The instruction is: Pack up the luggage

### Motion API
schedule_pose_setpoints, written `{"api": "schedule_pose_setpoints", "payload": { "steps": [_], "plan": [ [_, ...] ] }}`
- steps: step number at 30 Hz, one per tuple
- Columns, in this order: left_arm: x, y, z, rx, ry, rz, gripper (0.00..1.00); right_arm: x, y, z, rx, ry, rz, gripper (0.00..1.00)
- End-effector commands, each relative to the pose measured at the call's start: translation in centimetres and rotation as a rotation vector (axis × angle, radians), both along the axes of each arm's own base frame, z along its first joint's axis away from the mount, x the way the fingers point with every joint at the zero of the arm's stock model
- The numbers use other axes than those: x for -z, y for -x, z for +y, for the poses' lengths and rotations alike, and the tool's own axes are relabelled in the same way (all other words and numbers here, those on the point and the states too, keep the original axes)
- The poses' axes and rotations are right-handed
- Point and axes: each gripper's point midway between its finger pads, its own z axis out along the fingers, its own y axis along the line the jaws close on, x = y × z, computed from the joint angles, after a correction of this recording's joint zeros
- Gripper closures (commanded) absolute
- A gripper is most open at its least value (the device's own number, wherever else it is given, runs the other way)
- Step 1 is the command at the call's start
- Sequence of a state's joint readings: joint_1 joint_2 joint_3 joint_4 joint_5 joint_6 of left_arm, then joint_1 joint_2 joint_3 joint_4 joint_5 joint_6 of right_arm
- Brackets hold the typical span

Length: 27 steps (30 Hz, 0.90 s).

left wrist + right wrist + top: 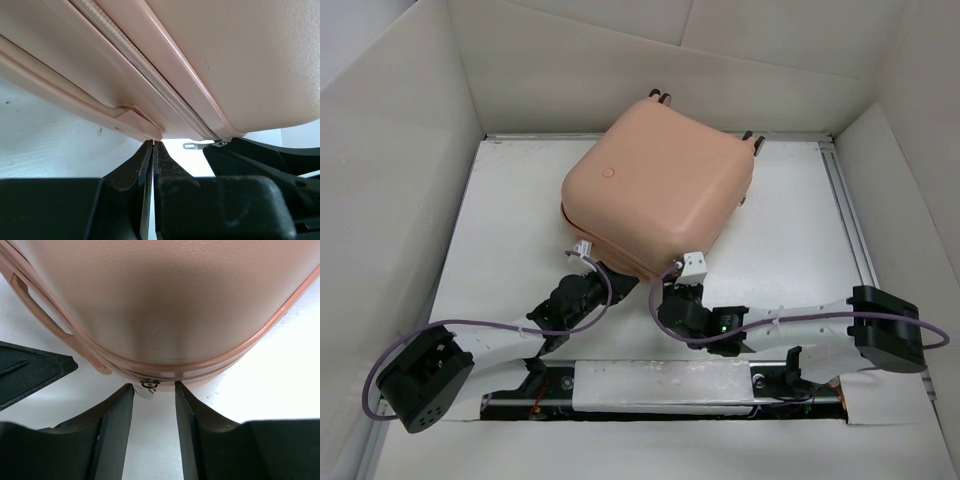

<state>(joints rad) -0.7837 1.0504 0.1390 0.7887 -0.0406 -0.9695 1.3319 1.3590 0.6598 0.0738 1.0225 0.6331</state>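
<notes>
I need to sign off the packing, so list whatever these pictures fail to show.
- Inside of the luggage: all views, the closed shell hides it.
- Zipper along the far sides: top external, the shell covers it; both wrist views crop it.
- Zipper pull: right wrist, blurred; contact with the open right gripper unclear.
- Handle: left wrist, cropped; whether the shut left gripper touches it is unclear.
</notes>
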Motion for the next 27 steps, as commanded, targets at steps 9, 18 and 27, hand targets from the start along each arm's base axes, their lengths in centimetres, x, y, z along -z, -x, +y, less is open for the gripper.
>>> {"api": "schedule_pose_setpoints", "payload": {
  "steps": [9,18,27],
  "plan": [
    [-1.2,-0.1,0.1,-0.001,0.011,-0.047,1.00,-1.6,-2.3,0.9,0.087,-0.057,-0.052,0.74],
    [0.4,-3.4,6.3,-0.234,-0.095,0.025,0.37,-0.2,-1.6,2.0,0.049,-0.183,-0.009,0.48],
    [-0.5,-7.1,7.4,-0.269,-0.145,0.034,0.40,-0.4,-1.6,2.6,0.027,-0.195,-0.011,0.52]
  ]
}}
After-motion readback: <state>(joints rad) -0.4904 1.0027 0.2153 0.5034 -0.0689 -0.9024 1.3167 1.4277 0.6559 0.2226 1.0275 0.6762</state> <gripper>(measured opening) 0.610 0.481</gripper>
